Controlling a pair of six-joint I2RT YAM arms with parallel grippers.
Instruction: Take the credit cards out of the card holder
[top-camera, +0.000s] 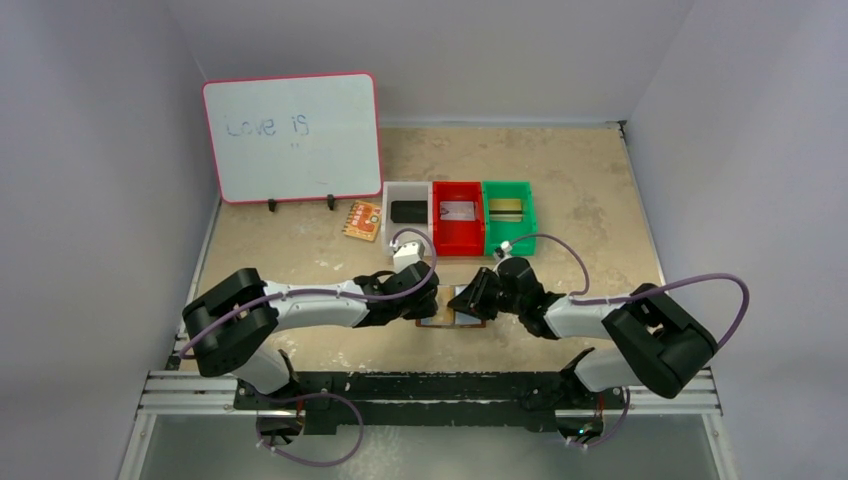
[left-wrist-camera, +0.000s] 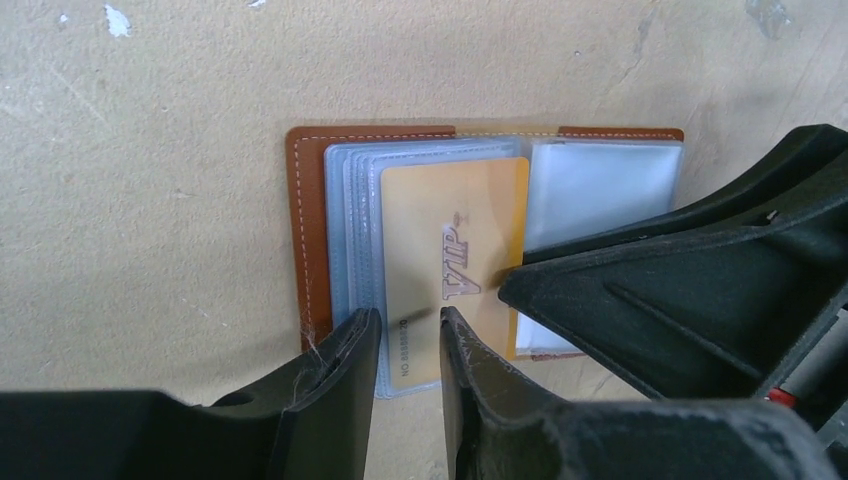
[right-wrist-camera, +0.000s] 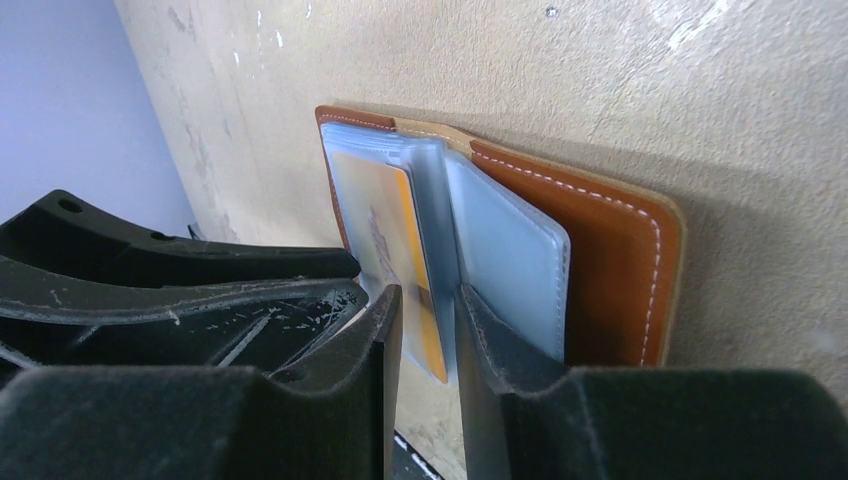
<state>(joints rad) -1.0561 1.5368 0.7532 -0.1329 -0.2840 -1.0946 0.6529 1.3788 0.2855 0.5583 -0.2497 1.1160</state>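
Plain grey walls (top-camera: 90, 150) box in a scuffed beige table (top-camera: 580, 190). Far beyond the jaws a whiteboard (top-camera: 292, 137) stands, with white, red and green bins (top-camera: 458, 245) nearer. The card holder (left-wrist-camera: 305, 230) lies open flat between both grippers, a gold credit card (left-wrist-camera: 455, 240) in its sleeves. The left gripper (left-wrist-camera: 407, 320) and right gripper (right-wrist-camera: 428, 300) each have narrow jaws astride the card's edge; whether they pinch it cannot be told.

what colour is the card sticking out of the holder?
Card is gold-yellow with VIP lettering; the left wrist view shows it best.
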